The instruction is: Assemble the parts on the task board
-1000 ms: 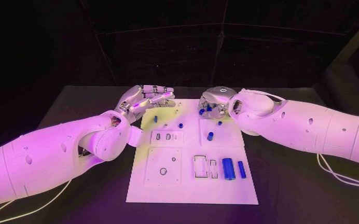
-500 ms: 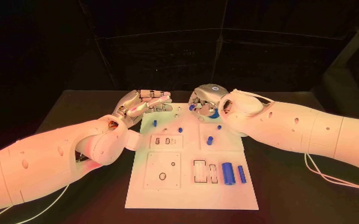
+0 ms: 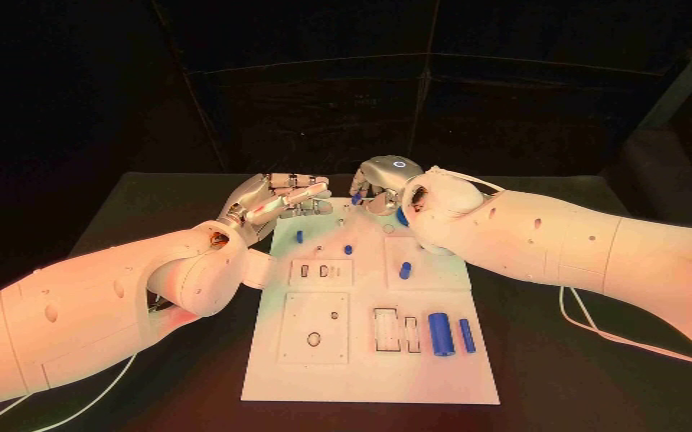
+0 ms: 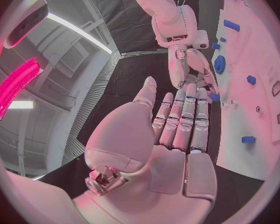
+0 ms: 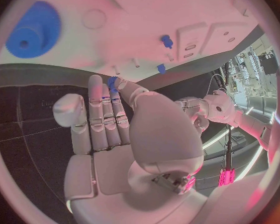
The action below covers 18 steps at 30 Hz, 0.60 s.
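The right robot hand (image 3: 378, 184), pinching a small blue part (image 5: 113, 81), has shifted leftward over the task board's (image 3: 368, 372) far edge, probably seeking its socket. The left robot hand (image 3: 277, 195) stays open.

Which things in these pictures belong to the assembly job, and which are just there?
Belong to the job:
task board
blue parts lying on it
small blue part pinched in the right hand
left hand, open at the board's far edge

Just there:
black table
white cable beside the right arm

Parts (image 3: 440, 331) on task board (image 3: 369, 372), hands at its far edge
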### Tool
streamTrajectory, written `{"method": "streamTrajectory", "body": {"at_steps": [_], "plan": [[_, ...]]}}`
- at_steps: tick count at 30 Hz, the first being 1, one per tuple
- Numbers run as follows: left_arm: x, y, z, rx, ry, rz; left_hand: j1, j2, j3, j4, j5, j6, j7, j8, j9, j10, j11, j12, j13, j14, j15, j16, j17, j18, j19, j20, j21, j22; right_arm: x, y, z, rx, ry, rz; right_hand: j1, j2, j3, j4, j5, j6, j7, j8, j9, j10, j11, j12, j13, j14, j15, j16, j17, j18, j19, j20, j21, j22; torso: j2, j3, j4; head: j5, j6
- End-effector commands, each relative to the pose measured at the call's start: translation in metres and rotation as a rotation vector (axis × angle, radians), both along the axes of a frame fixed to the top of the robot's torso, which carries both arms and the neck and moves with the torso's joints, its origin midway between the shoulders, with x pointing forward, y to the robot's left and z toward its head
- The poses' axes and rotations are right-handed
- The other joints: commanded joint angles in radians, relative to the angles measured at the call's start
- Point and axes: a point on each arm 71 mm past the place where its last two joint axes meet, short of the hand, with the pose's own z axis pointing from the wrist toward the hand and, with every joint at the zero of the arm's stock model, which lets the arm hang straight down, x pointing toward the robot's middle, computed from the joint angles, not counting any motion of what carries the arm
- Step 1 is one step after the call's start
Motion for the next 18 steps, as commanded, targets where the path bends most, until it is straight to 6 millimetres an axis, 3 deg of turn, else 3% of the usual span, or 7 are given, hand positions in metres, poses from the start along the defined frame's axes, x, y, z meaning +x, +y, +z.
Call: {"method": "streamTrajectory", "body": {"at_steps": [1,18], "plan": [[0.0,0.0,0.0,-0.008,0.01,-0.01,0.002,0.01,-0.005,0.001,-0.002,-0.004,0.038,-0.006,-0.001,0.0,0.006,-0.004,-0.001,0.001,0.006,-0.006,0.0,0.005,0.006,0.002,-0.005,-0.001,0.003,0.001,-0.001,-0.011,0.02,-0.007,-0.007,-0.009,0.004,0.002,0.002,-0.003,0.005,-0.004,-0.001,-0.002,0.008,-0.007,-0.001,0.008,0.002,0.004,-0.001,-0.01,0.007,0.002,0.008,0.005,0.002,-0.0018,0.0027,0.005,-0.002],[0.001,-0.003,0.002,-0.009,0.008,-0.016,0.002,0.011,-0.005,0.001,-0.002,-0.004,0.039,-0.007,-0.001,0.0,0.006,-0.005,-0.001,0.001,0.006,-0.007,0.0,0.005,0.006,0.002,-0.005,-0.001,0.007,0.014,-0.003,-0.035,0.035,-0.009,-0.008,-0.008,0.006,0.003,0.002,-0.004,0.006,-0.005,-0.001,-0.004,0.009,-0.008,-0.001,0.009,0.002,0.005,-0.002,-0.01,0.009,0.003,0.009,0.009,0.002,-0.0007,0.0016,0.013,-0.008]]}}
